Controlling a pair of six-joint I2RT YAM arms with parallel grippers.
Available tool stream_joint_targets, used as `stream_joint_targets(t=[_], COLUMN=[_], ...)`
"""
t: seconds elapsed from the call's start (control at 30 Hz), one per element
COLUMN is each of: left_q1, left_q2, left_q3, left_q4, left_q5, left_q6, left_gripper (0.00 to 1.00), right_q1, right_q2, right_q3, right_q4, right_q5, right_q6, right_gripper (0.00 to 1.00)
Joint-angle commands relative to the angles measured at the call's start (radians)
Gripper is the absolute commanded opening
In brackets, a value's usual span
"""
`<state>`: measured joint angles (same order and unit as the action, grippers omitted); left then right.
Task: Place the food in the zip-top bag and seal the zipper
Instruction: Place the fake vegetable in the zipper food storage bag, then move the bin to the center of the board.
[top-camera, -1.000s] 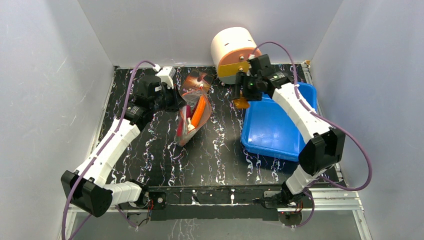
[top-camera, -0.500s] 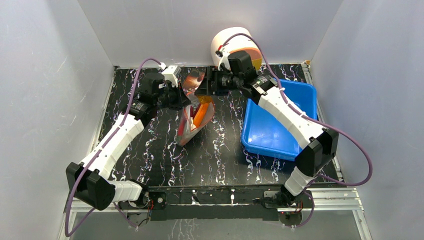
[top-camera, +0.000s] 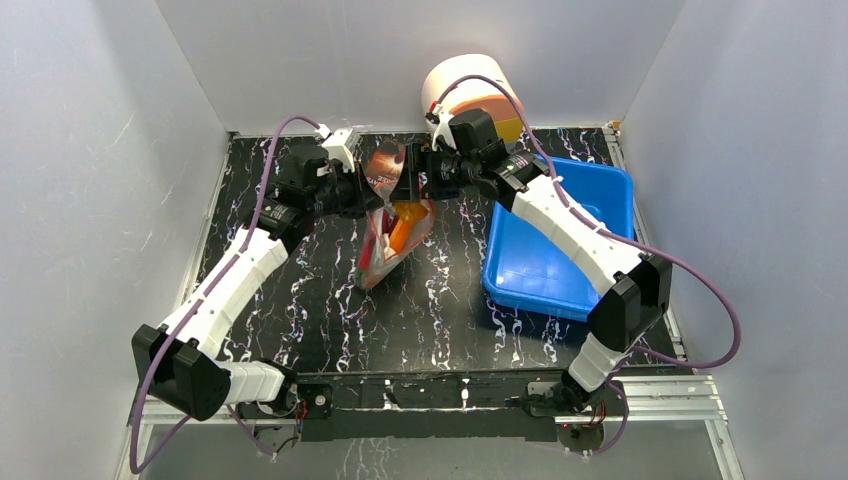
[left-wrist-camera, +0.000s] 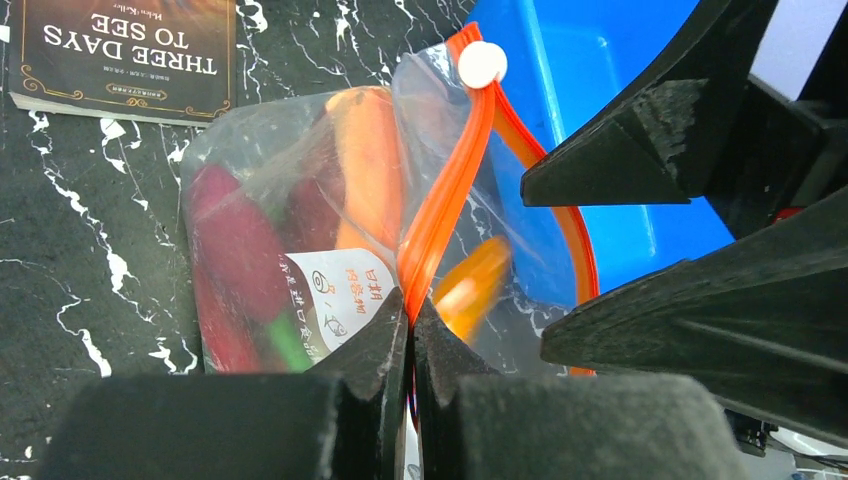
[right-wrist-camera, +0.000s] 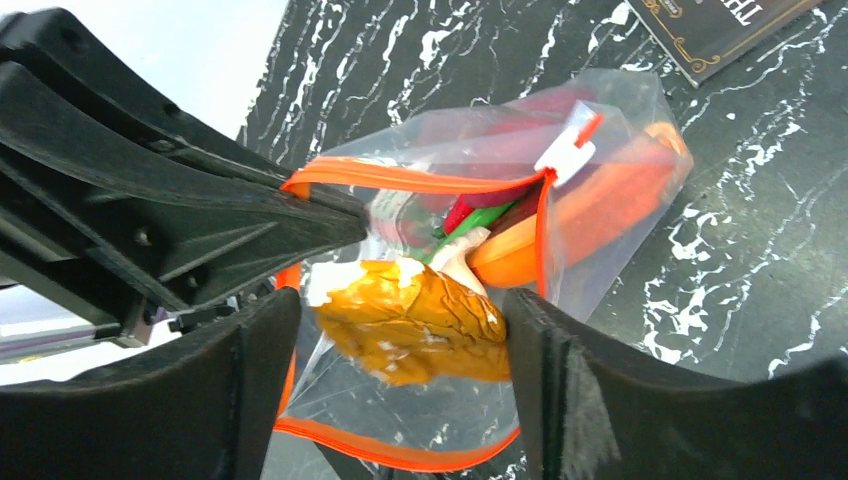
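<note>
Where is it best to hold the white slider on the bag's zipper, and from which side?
Probably pinch the white slider across its two flat faces, coming from above: it straddles the zipper at the end away from the left gripper, which pinches that strip.

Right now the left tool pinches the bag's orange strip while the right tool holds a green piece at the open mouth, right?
Not quite. The piece in the right tool is orange-yellow, not green; the right wrist view shows it. The left tool does pinch the bag's orange strip.
</note>
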<state>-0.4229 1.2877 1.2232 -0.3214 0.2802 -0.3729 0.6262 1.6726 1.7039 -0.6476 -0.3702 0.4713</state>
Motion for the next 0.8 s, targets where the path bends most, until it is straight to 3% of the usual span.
stream_joint_targets(t=[0.0, 0.13, 0.3, 0.5, 0.6, 0.77], left_q1=[-0.002, -0.002, -0.001, -0.002, -0.002, -0.002], left_q2=[-0.04, -0.044, -0.046, -0.047, -0.052, -0.062], left_q3=[0.007, -0.005, -0.007, -0.008, -0.005, -0.017], left_q4=[0.073, 0.081, 0.074, 0.058, 0.046, 0.034], left_q5=[0.025, 0.022, 0.012, 0.002, -0.007, -0.011], left_q6=[-0.021, -0.019, -0.018, -0.013, 0.002, 0.016], left_gripper=[0.0, 0.0, 0.0, 0.0, 0.0, 0.0], right_q1=[-0.002, -0.002, -0.021, -0.083, -0.112, -0.145], right_q2=[-0.022, -0.033, -0.073, -0.097, -0.114, -0.056], right_q3=[0.055, 0.097, 0.106, 0.042, -0.043, -0.092], right_q4=[-0.051, -0.122, -0.227, -0.357, -0.315, -0.237], right_q5=[0.078, 0.158, 0.41, 0.662, 0.707, 0.651], right_q6=[-0.034, -0.031, 0.006, 0.065, 0.056, 0.024], right_gripper=[0.84, 0.87, 0.71, 0.61, 0.58, 0.58])
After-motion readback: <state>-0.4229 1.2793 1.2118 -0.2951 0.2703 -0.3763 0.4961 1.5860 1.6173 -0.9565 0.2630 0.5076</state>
